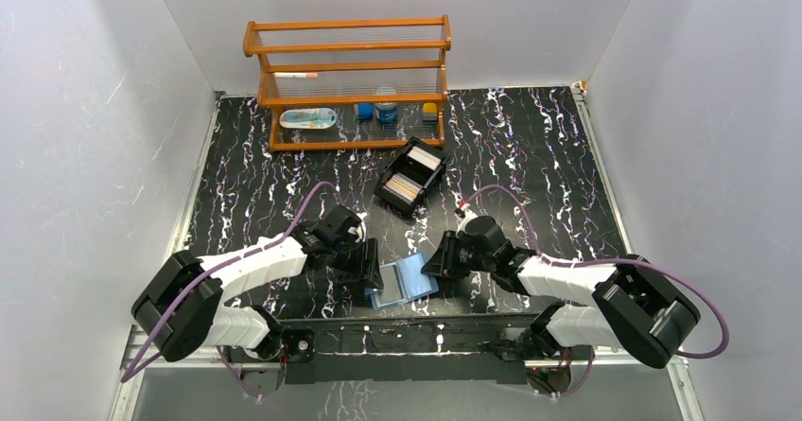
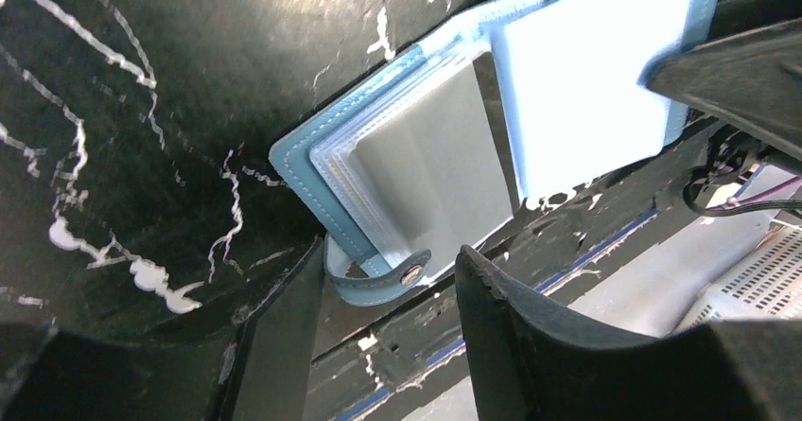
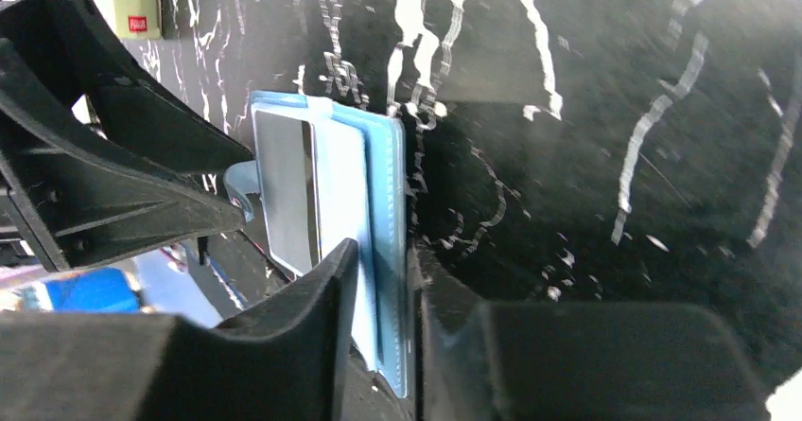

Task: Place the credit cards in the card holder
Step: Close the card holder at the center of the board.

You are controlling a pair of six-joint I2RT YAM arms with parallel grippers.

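Observation:
The card holder (image 1: 409, 279), a blue wallet, lies spread open on the table by the front edge, its clear sleeves (image 2: 426, 156) showing. My right gripper (image 1: 437, 262) is shut on its right cover edge (image 3: 386, 184), one finger on each face. My left gripper (image 1: 369, 265) is open at the wallet's left side. The snap tab (image 2: 383, 284) lies loose between its fingers (image 2: 501, 317), touched by neither. The credit cards (image 1: 405, 186) sit as tan and white stacks in a black two-compartment box (image 1: 412, 175) farther back.
A wooden rack (image 1: 350, 66) with small items stands at the back. A cream packet with a red mark (image 3: 135, 0) lies beyond the wallet. The table's front edge and metal rail (image 2: 605, 289) run right beside the wallet. White walls enclose the table.

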